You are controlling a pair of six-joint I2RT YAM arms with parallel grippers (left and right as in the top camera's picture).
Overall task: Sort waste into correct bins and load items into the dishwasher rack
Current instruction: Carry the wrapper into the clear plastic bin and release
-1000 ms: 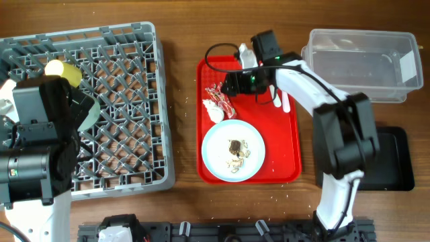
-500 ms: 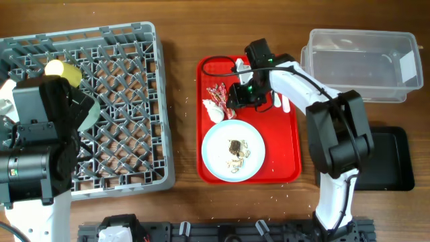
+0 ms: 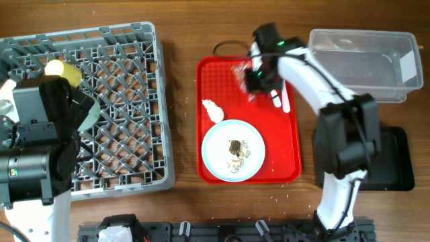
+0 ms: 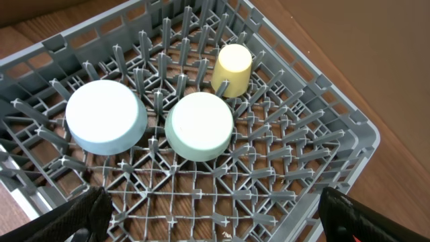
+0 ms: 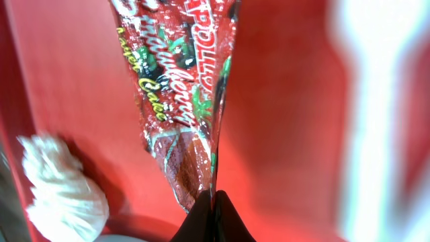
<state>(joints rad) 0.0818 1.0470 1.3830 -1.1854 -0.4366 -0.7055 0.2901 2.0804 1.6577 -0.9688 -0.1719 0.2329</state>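
My right gripper [image 5: 215, 202] is shut on the lower edge of the red printed candy wrapper [image 5: 181, 87], which hangs above the red serving tray [image 3: 289, 154]. From overhead the wrapper [image 3: 240, 70] shows beside that gripper [image 3: 252, 75] near the tray's far end. The crumpled tissue [image 3: 213, 111] lies on the tray, and the round plate [image 3: 222, 161] carries brown and pale scraps [image 3: 235, 149]. My left gripper [image 4: 215, 228] stands open over the grey rack [image 4: 316, 134], nothing between its fingers. In the rack sit two upturned mint bowls [image 4: 106, 126] [image 4: 199, 126] and a yellow cup [image 4: 232, 69].
The clear tub [image 3: 366, 60] stands at the far right, and the black tray [image 3: 396, 161] sits nearer, right of the red tray. White plastic cutlery [image 3: 285, 101] lies on the red tray's right side. My left arm covers part of the rack [image 3: 127, 101].
My right gripper closed on the candy wrapper and carried it up off the tray floor toward the far right. The tissue stayed put. The left arm has not moved.
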